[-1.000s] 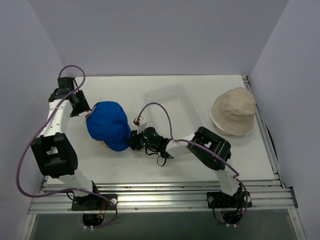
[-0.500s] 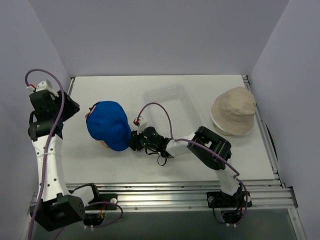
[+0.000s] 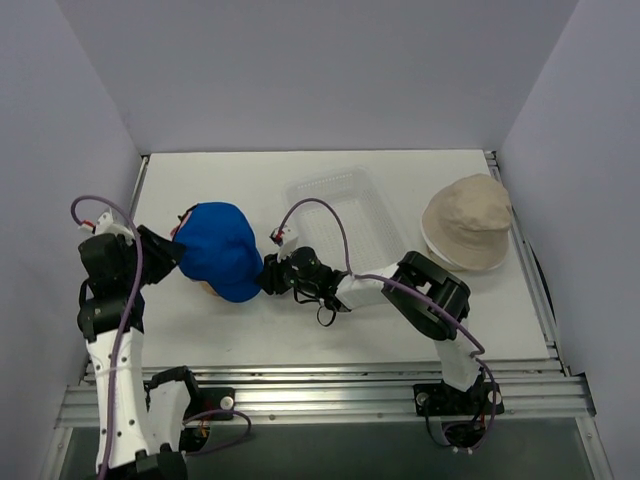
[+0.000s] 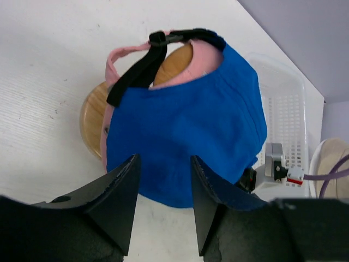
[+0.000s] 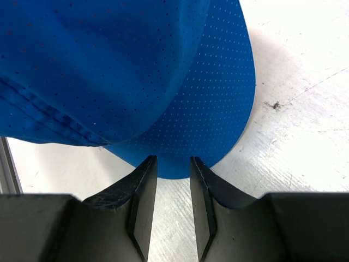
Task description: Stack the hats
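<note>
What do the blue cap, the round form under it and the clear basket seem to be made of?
Blue cap: matte fabric with seams and tiny perforations, probably synthetic.
Round form: looks like smooth wood; grain lines show.
Basket: likely translucent plastic, moulded as a lattice.

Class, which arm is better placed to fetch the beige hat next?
Probably the right: the beige hat lies on its side of the table, while the left gripper sits beyond the blue cap.

Blue cap point(image 3: 218, 250) atop pink cap point(image 4: 203, 59) at left — beige bucket hat point(image 3: 467, 220), crown up, well apart at right
</note>
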`<action>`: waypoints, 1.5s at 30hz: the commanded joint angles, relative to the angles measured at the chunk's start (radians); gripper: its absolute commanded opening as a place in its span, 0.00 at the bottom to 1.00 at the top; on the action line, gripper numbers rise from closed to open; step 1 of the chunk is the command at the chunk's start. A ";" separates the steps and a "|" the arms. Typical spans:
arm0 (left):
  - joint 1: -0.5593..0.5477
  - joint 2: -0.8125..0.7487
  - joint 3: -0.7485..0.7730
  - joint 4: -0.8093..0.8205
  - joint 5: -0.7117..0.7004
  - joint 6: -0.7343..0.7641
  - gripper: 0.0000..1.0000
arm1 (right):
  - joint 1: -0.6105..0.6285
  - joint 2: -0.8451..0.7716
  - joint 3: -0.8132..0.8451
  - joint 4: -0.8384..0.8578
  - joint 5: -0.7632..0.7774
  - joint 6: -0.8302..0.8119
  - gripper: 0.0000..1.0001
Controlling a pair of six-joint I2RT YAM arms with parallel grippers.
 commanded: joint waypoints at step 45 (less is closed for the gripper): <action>0.004 -0.391 -0.570 0.436 -0.048 -0.479 0.36 | -0.005 -0.076 0.009 0.014 -0.013 -0.009 0.27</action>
